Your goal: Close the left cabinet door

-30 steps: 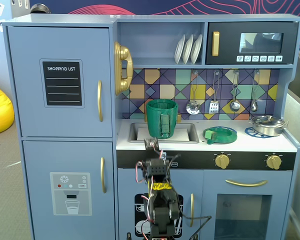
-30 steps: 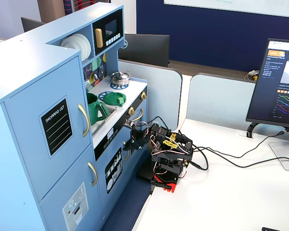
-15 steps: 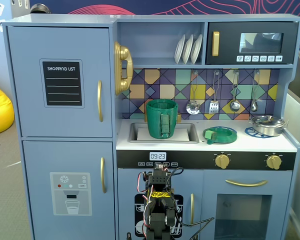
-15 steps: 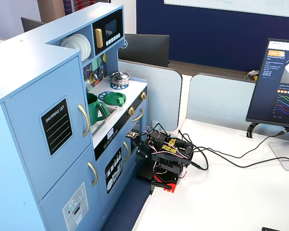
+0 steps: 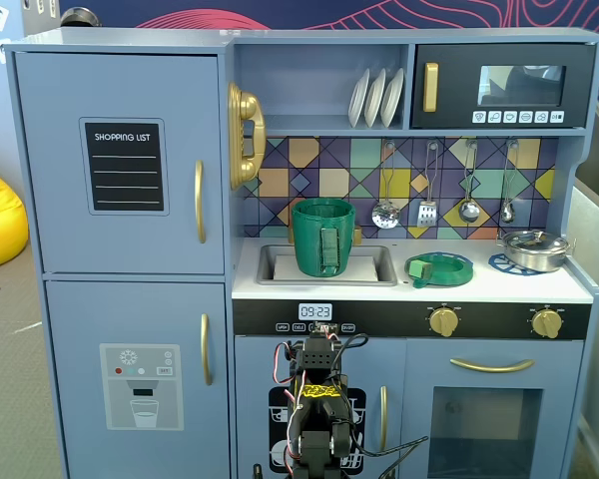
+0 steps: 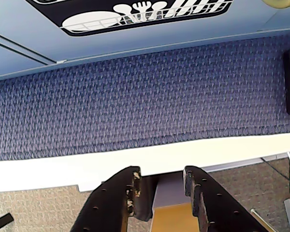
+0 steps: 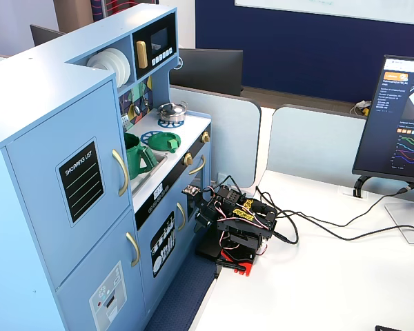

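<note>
Sitting flush in its frame at the upper left of the toy kitchen in a fixed view, the left cabinet door is showing as a flat, matte light-blue rectangle carrying one black "SHOPPING LIST" chalkboard label and one curved vertical gold handle along its right edge; in the other fixed view the same door is lying level with the cabinet face. Below it, one second light-blue door is bearing an ice and water dispenser graphic and its own gold handle. Three white plates are leaning upright in the open shelf, four shiny metal utensils are hanging before a colourful geometric tile backsplash, one glossy green pot is standing in the steel sink, one green lid is lying beside it, and one metal pan is resting at the right. Two gold knobs are sitting on the black control strip. The black arm is crouching folded on the white desk, well apart from the door. In the wrist view, the end effector is pointing down at woven blue carpet, its two black perforated plastic fingers spread a little with nothing between them.
</note>
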### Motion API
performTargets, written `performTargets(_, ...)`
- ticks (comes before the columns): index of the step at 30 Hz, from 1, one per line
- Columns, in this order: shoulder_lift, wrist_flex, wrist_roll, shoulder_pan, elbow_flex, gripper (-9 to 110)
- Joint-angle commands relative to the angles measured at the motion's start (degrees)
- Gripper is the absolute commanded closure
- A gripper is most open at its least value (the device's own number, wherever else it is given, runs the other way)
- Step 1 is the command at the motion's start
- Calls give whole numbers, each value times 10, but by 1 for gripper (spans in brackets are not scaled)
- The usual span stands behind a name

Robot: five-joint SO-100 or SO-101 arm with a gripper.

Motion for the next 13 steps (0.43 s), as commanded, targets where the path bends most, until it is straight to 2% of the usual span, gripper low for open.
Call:
performTargets(1,-2,98,8,-4,9,99)
performTargets(13,-2,99,8,1,9,99)
